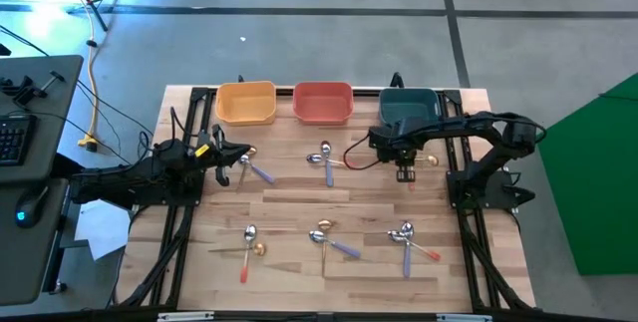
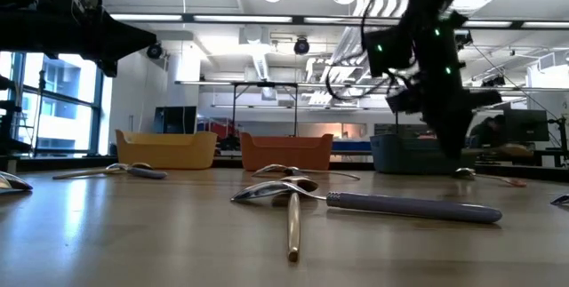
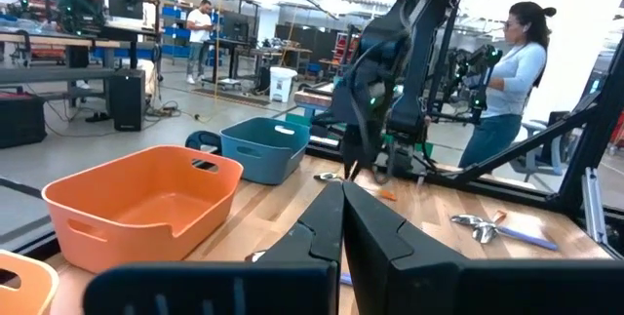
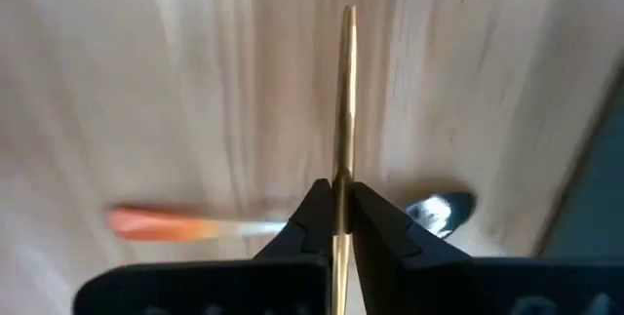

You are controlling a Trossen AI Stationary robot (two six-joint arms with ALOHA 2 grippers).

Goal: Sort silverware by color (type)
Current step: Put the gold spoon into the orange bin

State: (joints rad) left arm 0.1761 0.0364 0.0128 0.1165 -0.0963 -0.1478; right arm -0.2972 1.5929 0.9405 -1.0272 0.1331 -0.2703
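High view: we note a wood table (image 1: pixel 299 262) on grey floor; yellow bin (image 1: pixel 245 103), red bin (image 1: pixel 323 102) and teal bin (image 1: pixel 409 106) along its top edge, contents not discernible. Spoons (image 1: pixel 326 237) lie scattered mid-frame and below. The right gripper (image 1: pixel 406 172) hangs right of centre, the left gripper (image 1: pixel 237 155) left of centre.

Low view: lit workshop behind; bin interiors hidden.

Left wrist view: fingers (image 3: pixel 322 227) together; people stand beyond.

Right wrist view: fingers (image 4: pixel 302 222) clamp a gold spoon (image 4: pixel 344 110) above the table; a red-handled spoon (image 4: pixel 156 223) lies below.
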